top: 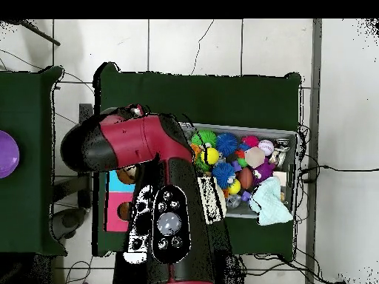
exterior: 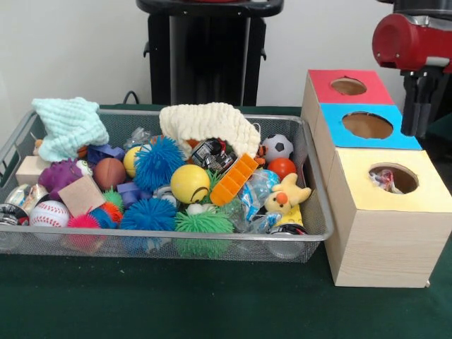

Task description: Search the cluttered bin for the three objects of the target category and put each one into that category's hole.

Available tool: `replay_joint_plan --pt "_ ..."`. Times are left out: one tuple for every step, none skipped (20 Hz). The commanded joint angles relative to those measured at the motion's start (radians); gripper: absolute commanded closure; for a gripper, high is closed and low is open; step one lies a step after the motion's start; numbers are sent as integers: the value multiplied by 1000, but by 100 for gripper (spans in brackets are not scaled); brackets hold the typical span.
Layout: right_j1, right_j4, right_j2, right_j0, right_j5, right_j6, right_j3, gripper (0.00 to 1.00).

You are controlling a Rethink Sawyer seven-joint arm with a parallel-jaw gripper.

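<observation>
A wire mesh bin (exterior: 314,212) sits on the green surface (exterior: 176,296) at the left and centre of the front view, its long axis running left to right. It is heaped with toys: a yellow ball (exterior: 189,183) near the middle, a blue spiky ball (exterior: 158,162) just left of it, a green spiky ball (exterior: 203,229) at the front edge, a baseball (exterior: 49,213) at lower left, and a small soccer ball (exterior: 277,147) toward the back right. A cream cloth (exterior: 210,121) drapes over the back, and a pale blue cloth (exterior: 69,124) lies at upper left.

Right of the bin stand three wooden boxes in a row running front to back, each with a round hole on top: the yellow box (exterior: 385,219) nearest, the blue box (exterior: 367,126) behind it, and the red box (exterior: 349,86) farthest. Something crinkly shows inside the yellow box's hole.

The red arm (exterior: 409,42) hangs at the upper right, above the boxes. The pincer is closed.
</observation>
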Motion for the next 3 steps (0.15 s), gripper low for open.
replay_joint_plan --pt "68 -66 85 -43 -13 -21 89 100" --pt "70 -68 92 -48 -14 -29 88 100" --pt "73 -73 96 -51 -10 -40 86 100"
